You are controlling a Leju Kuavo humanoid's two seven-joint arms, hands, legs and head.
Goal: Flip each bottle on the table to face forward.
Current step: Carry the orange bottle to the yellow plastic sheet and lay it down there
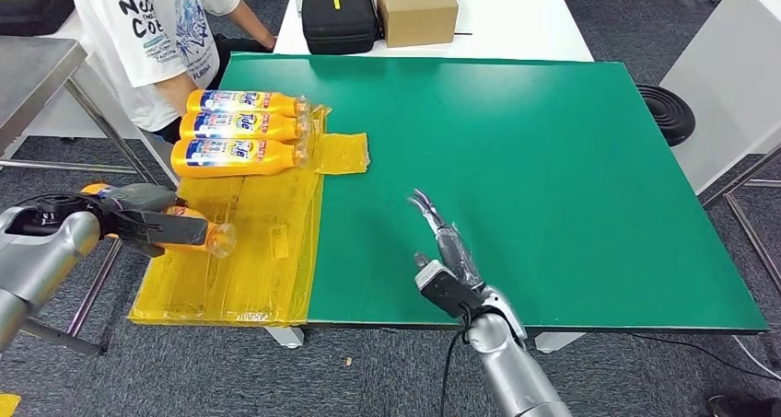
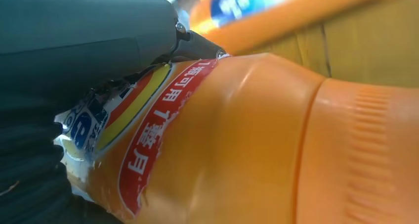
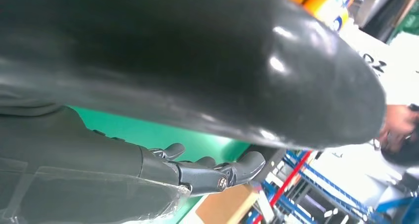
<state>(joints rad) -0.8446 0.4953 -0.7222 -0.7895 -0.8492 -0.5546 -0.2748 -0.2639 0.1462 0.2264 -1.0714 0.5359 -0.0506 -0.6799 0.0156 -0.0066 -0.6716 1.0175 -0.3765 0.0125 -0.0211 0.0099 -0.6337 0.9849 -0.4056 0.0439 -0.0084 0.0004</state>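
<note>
Gripping an orange bottle across its middle, the left robot hand holds it on its side above the near part of the yellow plastic sheet that covers the left end of the green surface; in the head view the bottle's cap end points toward the surface's centre. Three more bottles lie side by side at the far end of the sheet with their labels up, close to a seated person. The right robot hand hovers over the green surface, holding nothing, its fingers stretched forward. From the left wrist view, the held bottle shows smooth, glossy orange plastic and a thin printed label that looks torn at the edge near the hand, so the wall is likely slick and the label a poor place to press; a wrap around the broad body, well back from the ribbed part, seems the firmer hold. How full or heavy it is cannot be told. From the right wrist view, the right robot hand has its fingers stretched out nearly straight, holding nothing, above the green.
</note>
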